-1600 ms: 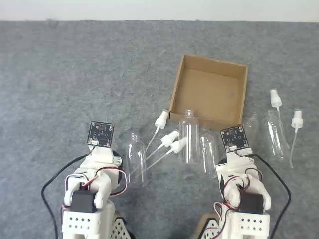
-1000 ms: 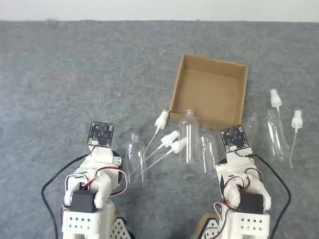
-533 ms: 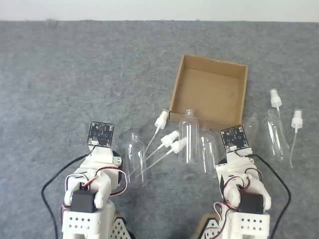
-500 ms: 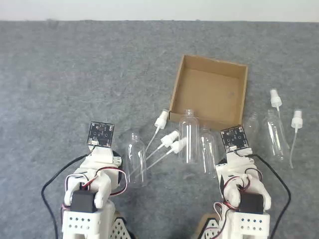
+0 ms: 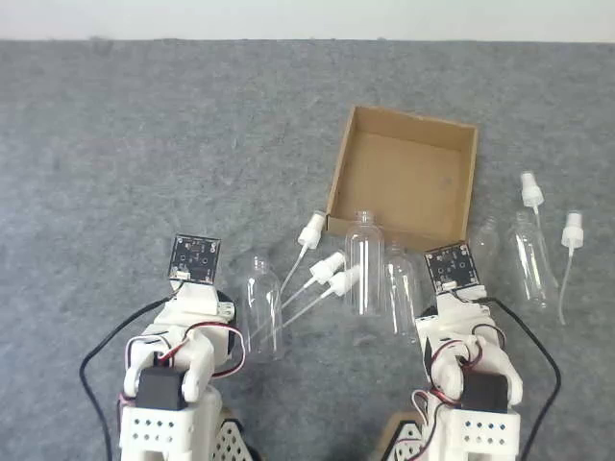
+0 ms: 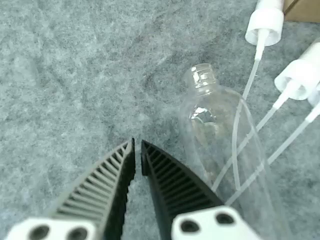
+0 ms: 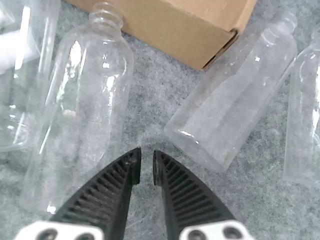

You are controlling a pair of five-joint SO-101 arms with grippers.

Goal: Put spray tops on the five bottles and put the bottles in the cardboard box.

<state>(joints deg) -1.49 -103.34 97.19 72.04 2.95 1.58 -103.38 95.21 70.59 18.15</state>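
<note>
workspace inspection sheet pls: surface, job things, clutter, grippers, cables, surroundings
surface: grey felt-like mat, lying flat
job's things: cardboard box open, empty; five clear bottles lying outside it, none seen capped; five spray tops appear loose, three left of the box's near corner, two to its right
clutter: nothing seen
grippers: left gripper shut, empty, beside a bottle; right gripper shut, empty, between two bottles
cables: one black cable loops beside the left arm, another beside the right arm
surroundings: pale strip beyond the mat's far edge
</note>
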